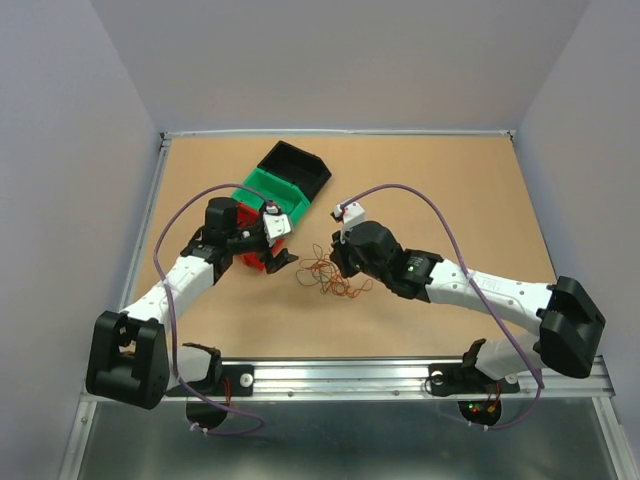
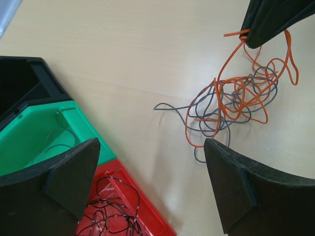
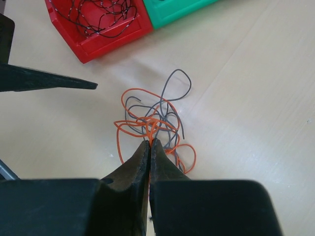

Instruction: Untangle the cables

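The cables form a small tangle of orange and grey wires (image 1: 325, 275) on the table between the two arms. In the right wrist view the cables (image 3: 152, 115) lie just beyond my right gripper (image 3: 149, 142), which is shut on an orange strand at the tangle's near edge. The left wrist view shows the cables (image 2: 236, 98) hanging from the right gripper (image 2: 247, 42) by that orange strand. My left gripper (image 2: 151, 143) stands wide open, empty, to the left of the tangle and partly over the red bin (image 2: 145, 209).
A red bin (image 3: 108, 39) holds a black speckled wire (image 3: 98, 14). Beside it stand a green bin (image 1: 265, 190) with a thin wire (image 2: 59, 137) inside and a black bin (image 1: 300, 165) behind. The table's raised rim (image 1: 340, 133) runs along the back.
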Controlling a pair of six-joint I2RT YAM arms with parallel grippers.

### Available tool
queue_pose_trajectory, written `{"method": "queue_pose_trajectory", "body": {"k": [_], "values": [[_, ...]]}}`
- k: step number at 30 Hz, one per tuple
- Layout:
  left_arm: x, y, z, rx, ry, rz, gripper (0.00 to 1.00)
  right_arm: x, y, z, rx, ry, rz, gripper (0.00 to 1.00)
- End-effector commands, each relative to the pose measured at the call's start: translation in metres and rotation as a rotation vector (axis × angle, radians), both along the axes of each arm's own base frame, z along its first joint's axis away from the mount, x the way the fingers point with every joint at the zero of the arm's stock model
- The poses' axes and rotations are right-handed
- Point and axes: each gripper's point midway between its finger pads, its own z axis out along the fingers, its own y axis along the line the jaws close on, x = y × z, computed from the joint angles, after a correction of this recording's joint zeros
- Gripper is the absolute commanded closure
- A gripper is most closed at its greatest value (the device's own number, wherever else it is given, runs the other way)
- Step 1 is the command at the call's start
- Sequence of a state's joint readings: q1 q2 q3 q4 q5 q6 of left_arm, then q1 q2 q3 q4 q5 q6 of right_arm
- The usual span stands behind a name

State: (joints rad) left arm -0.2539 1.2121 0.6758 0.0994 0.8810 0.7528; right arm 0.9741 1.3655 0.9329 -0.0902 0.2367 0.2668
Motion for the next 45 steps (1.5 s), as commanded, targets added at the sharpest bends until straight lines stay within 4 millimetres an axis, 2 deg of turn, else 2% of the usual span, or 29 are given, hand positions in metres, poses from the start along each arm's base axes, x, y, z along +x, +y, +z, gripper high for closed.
{"method": "queue_pose_trajectory", "body": {"k": [1, 9, 10, 12, 13, 14, 17, 21, 25, 26, 34, 45], "values": [[0.003, -0.008, 0.015, 0.011, -0.064, -0.027, 0.01, -0.004, 0.002, 0.015, 0.042, -0.038, 0.037, 0.99], [-0.007, -0.016, 0.007, 0.048, -0.089, -0.047, 0.05, -0.004, 0.0, 0.021, 0.06, -0.05, 0.029, 0.99], [-0.008, -0.017, 0.007, 0.047, -0.089, -0.05, 0.13, -0.003, -0.002, 0.023, 0.077, -0.056, 0.016, 0.99], [-0.012, -0.02, 0.007, 0.043, -0.09, -0.072, 0.19, -0.004, -0.004, 0.025, 0.095, -0.063, 0.01, 0.99], [-0.013, -0.02, 0.008, 0.04, -0.093, -0.078, 0.26, -0.004, -0.002, 0.029, 0.121, -0.075, 0.009, 1.0], [-0.016, -0.022, 0.008, 0.033, -0.094, -0.095, 0.28, -0.004, -0.001, 0.035, 0.147, -0.088, 0.008, 1.0], [-0.023, -0.025, 0.012, 0.022, -0.126, -0.138, 0.32, -0.006, -0.004, 0.038, 0.173, -0.095, 0.004, 0.99], [-0.035, -0.026, 0.011, 0.02, -0.173, -0.19, 0.34, -0.007, -0.005, 0.045, 0.204, -0.109, 0.005, 0.99], [-0.045, -0.032, 0.011, 0.013, -0.193, -0.234, 0.39, -0.01, -0.004, 0.052, 0.237, -0.116, 0.012, 0.99], [-0.048, -0.035, 0.01, 0.014, -0.194, -0.249, 0.44, -0.01, -0.005, 0.053, 0.241, -0.116, 0.012, 0.99], [-0.048, -0.048, 0.001, 0.018, -0.142, -0.293, 0.5, -0.012, -0.004, 0.054, 0.252, -0.116, 0.023, 0.99], [-0.053, -0.053, -0.004, 0.027, -0.113, -0.326, 0.51, -0.013, -0.003, 0.054, 0.253, -0.113, 0.027, 0.99]]}}
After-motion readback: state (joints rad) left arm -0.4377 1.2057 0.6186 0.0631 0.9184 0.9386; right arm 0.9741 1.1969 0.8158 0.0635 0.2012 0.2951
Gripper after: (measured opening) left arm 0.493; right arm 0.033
